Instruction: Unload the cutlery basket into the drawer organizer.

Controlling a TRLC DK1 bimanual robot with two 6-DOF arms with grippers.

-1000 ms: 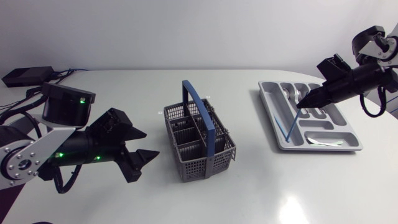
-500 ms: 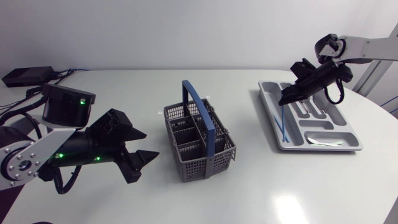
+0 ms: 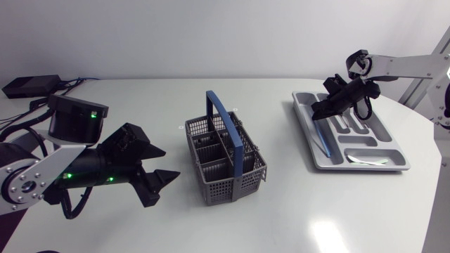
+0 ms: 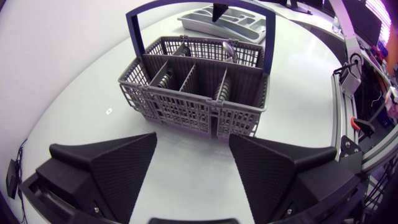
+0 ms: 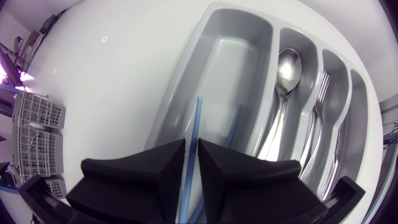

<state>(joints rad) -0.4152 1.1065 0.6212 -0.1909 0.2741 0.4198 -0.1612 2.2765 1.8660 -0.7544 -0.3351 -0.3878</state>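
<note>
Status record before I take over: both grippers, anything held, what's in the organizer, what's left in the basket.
left gripper: open, empty, facing the basket
right gripper: letting go of a blue stick, low over the long compartment of the organizer
organizer contents: second blue stick in the long compartment; spoon and fork in the neighbouring slots
basket contents: metal cutlery shows in the far cells

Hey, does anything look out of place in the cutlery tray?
Nothing spilled or damaged. Only one blue stick slants into the organizer's long compartment, being released by the right gripper; a second blue stick lies beside it.
</note>
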